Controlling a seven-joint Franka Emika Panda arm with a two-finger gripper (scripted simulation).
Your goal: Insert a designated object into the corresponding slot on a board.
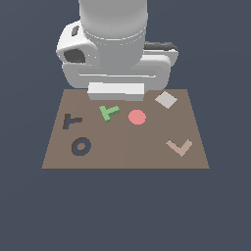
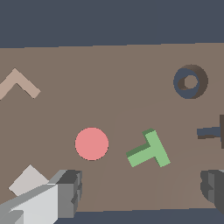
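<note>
The green T-shaped block (image 1: 109, 112) (image 2: 148, 150) lies flat on the brown board (image 1: 127, 152) (image 2: 109, 96), toward its back edge. The dark T-shaped slot (image 1: 72, 120) (image 2: 212, 132) is cut into the board on the exterior view's left, a short way from the block. My gripper (image 2: 140, 192) hangs open above the board's back part, holding nothing. Its two fingers (image 2: 65, 192) stand wide apart, and the green T lies just ahead of the gap between them. In the exterior view the white hand (image 1: 115, 91) hides the fingertips.
A dark ring-shaped cutout (image 1: 81, 146) (image 2: 190, 82) sits near the T slot. A red disc (image 1: 137, 117) (image 2: 91, 144) lies beside the green T. A pale diamond tile (image 1: 166, 99) (image 2: 28, 180) and a tan V-shaped piece (image 1: 179, 146) (image 2: 18, 84) lie on the exterior view's right.
</note>
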